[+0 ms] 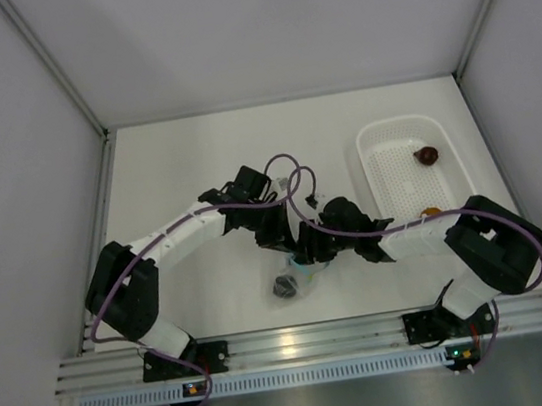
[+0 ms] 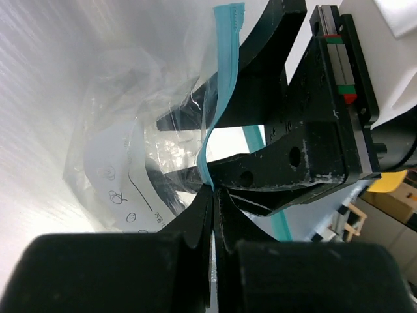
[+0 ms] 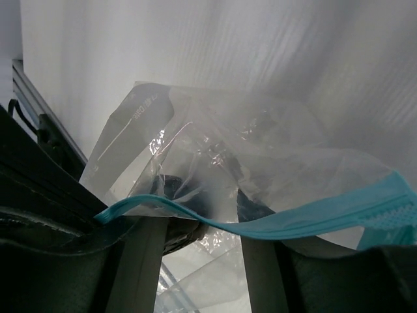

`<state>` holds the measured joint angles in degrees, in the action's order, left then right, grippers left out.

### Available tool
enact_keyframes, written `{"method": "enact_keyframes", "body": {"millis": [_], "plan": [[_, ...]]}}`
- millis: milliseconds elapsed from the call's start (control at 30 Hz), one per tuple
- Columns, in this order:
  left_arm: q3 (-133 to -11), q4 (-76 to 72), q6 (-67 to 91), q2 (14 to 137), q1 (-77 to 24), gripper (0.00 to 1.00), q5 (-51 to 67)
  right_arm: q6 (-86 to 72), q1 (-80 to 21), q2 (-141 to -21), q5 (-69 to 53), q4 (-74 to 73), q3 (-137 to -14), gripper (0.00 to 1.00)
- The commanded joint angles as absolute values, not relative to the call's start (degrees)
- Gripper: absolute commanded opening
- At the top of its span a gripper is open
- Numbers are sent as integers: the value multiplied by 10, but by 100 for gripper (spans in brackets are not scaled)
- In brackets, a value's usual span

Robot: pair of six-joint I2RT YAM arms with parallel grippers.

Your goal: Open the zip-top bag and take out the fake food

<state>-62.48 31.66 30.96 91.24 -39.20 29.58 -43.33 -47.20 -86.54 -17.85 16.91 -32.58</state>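
Note:
The zip-top bag (image 1: 299, 272) hangs between my two grippers near the table's front middle. Its light blue zip strip (image 2: 225, 52) also shows in the right wrist view (image 3: 313, 218). My left gripper (image 2: 214, 192) is shut on one side of the strip. My right gripper (image 3: 212, 199) is open, its spread fingers (image 2: 260, 72) reaching into the bag's mouth and showing dark through the plastic. One dark purple-black food piece (image 1: 285, 286) lies in the bag's bottom. A maroon-brown piece (image 1: 427, 155) and an orange piece (image 1: 432, 211) lie in the white basket.
The white perforated basket (image 1: 384, 142) stands at the right, beside my right arm. An aluminium rail (image 1: 301, 342) runs along the near edge. White walls close in the table on the left, right and back.

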Motion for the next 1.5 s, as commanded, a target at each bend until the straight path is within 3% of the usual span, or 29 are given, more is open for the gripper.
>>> {"method": "enact_keyframes", "body": {"millis": [0, 133, 467, 733, 900, 1133, 1467], "plan": [[-657, 209, 294, 916, -361, 0, 308, -431, -509, -857, -321, 323, -349, 48], [-654, 200, 308, 905, -349, 0, 292, -440, -510, -834, -184, 246, -351, 36], [-592, 62, 453, 772, -352, 0, 206, -453, -512, -843, 37, 56, -420, 31], [-563, 36, 437, 652, -352, 0, 154, -377, -505, -848, 263, -163, -536, 33], [-451, -48, 417, 597, -352, 0, 143, -347, -505, -864, 439, -266, -606, 33], [-266, -227, 411, 572, -372, 0, 97, -311, -505, -876, 424, -218, -584, 34], [-220, -284, 380, 598, -459, 0, 6, -337, -507, -870, 310, -164, -519, 38]]}}
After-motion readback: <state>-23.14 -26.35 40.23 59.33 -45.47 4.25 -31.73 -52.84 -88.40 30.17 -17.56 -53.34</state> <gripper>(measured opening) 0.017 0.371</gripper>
